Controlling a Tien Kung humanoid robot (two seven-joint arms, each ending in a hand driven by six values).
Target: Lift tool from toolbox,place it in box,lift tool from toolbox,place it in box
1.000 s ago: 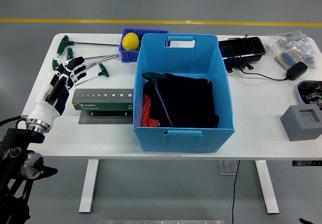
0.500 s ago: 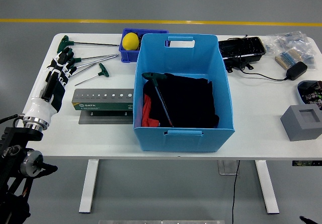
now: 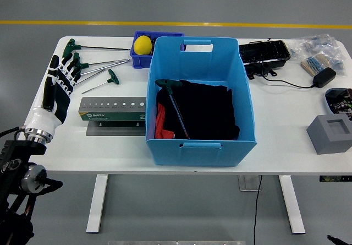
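Observation:
Several green T-handle hex keys lie at the table's far left: one long [image 3: 93,48], two near my hand [image 3: 102,64], one smaller [image 3: 104,80]. Their grey holder block [image 3: 111,109] stands left of the large blue box [image 3: 200,102]. One green-handled key [image 3: 175,104] lies inside the box on black cloth. My left hand [image 3: 59,78] is open, fingers straight, just left of the loose keys and holding nothing. My right hand just shows its fingertips at the bottom right corner of the view.
A small blue bin with a yellow ball [image 3: 142,44] stands behind the box's left corner. A black tray [image 3: 264,53], cables, a charger [image 3: 324,77], bagged parts and a grey block [image 3: 329,133] fill the right side.
My left hand has moved left and a little back, away from the keys, and its fingers have straightened. Nothing else moved.

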